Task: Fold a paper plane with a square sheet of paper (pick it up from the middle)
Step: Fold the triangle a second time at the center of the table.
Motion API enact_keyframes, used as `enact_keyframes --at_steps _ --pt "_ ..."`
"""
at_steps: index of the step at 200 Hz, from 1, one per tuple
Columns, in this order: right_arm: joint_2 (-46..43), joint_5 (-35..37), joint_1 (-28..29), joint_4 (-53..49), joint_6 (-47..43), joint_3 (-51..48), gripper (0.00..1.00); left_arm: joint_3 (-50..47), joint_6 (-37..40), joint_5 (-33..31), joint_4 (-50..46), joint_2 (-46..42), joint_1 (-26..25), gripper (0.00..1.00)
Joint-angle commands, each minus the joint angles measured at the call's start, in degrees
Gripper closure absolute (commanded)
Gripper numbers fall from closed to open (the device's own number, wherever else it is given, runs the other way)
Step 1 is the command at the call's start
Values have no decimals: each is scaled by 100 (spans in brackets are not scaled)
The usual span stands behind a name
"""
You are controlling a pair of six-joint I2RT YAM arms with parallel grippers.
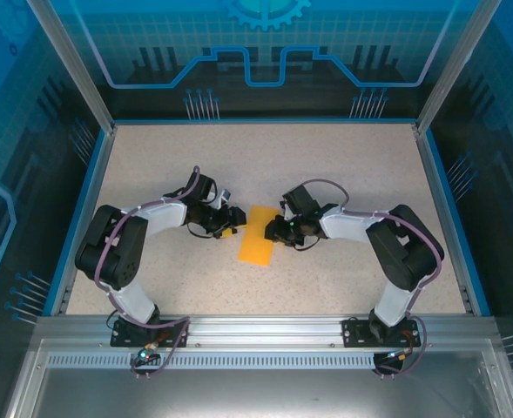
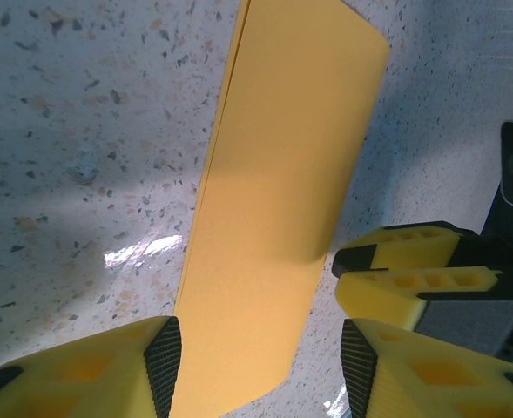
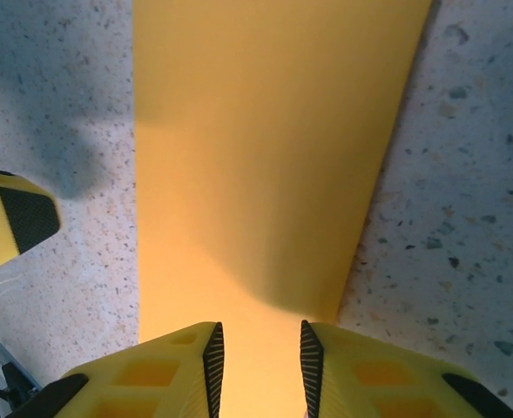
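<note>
The orange-yellow sheet of paper (image 1: 257, 235) lies on the speckled table as a long narrow strip, with a doubled edge along one long side (image 2: 273, 218). My left gripper (image 1: 231, 222) sits at the strip's left side. It is partly open, with the strip's near corner between its fingers but touching neither pad. My right gripper (image 1: 279, 229) is at the strip's right side. Its jaws stand a little apart (image 3: 260, 353) over the paper (image 3: 265, 157), with paper showing in the gap. No dart-shaped paper plane is in view.
The right gripper's yellow fingers (image 2: 404, 274) sit close beside the strip in the left wrist view, and a left fingertip (image 3: 21, 218) shows in the right wrist view. A blue-rimmed wall (image 1: 260, 122) bounds the table.
</note>
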Motion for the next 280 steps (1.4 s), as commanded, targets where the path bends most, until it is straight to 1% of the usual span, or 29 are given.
enact_keyframes --at_steps 1,43,87,143,245,280 --pt "125 -106 87 81 31 132 68 -81 -1 158 -3 26 -43 46" --pt "193 -119 79 109 45 148 69 -114 -36 123 50 19 -61 45" --pt "403 -318 70 297 82 213 69 -37 -40 113 -5 64 -70 46" --pt "426 -307 66 298 91 235 69 6 -6 123 -89 90 -78 46" --pt "323 -326 3 298 107 216 69 59 6 158 -89 202 -122 46" --pt "-129 -58 -18 -63 -17 176 69 68 25 167 -117 169 -140 46"
